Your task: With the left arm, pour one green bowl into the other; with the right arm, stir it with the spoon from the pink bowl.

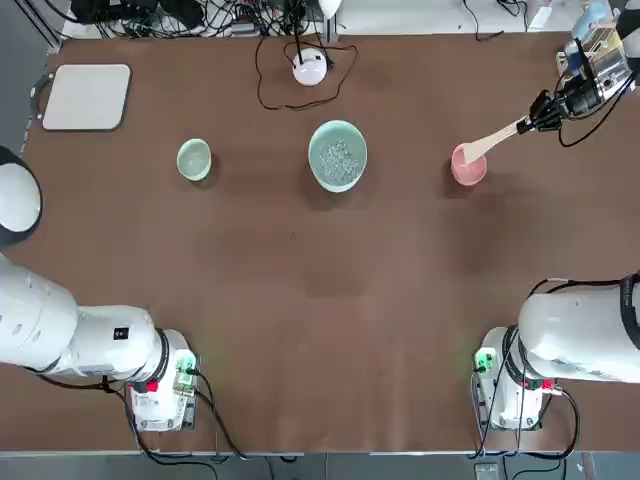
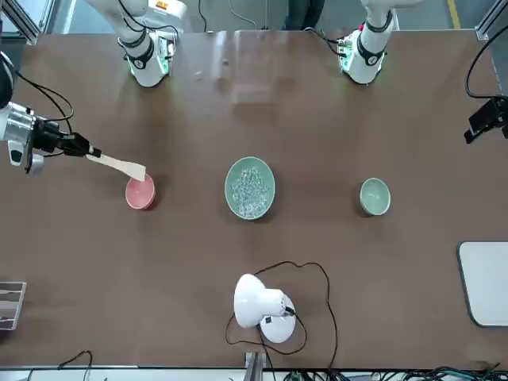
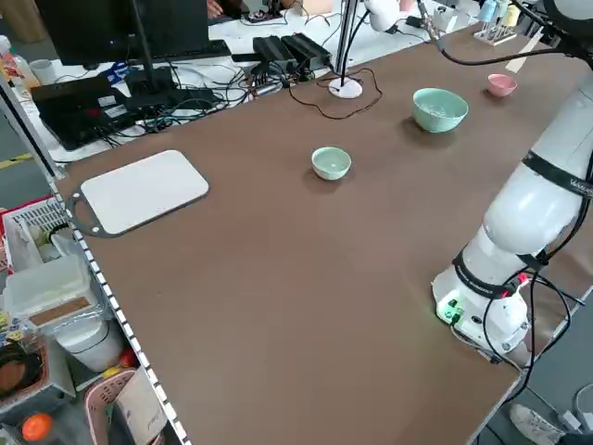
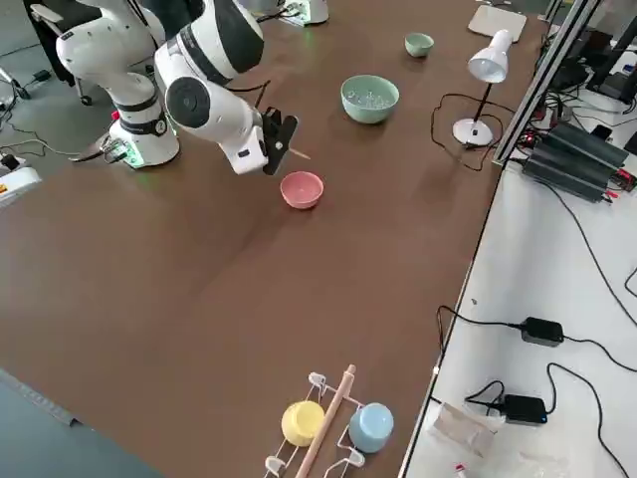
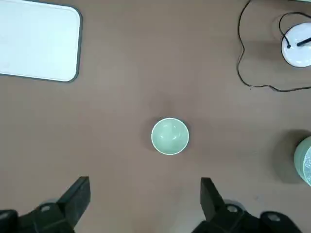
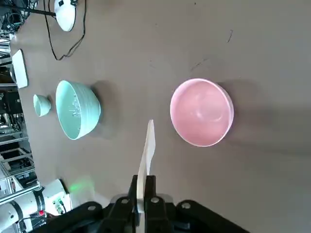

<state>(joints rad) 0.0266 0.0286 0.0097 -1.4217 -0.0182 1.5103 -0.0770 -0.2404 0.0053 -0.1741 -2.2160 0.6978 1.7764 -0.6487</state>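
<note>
Your right gripper (image 6: 142,196) pinched the spoon (image 6: 146,160) above the pink bowl (image 6: 201,112); left gripper (image 5: 145,200) hovered spread over the small green bowl (image 5: 169,136).

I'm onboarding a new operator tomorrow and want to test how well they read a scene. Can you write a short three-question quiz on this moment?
1. True or false: the small pale mint-green bowl stands upright and looks empty.
2. What is the right gripper shut on?
A) the rim of the small round pink bowl
B) the handle of the short pale wooden spoon
C) nothing
3. Fill in: the small pale pieces lie in the ___ bowl.

Key:
1. True.
2. B. The spoon is held in the air, its tip above the pink bowl in the top view.
3. The large pale teal-green bowl. The left gripper, open, is above the mint-green bowl.
</note>
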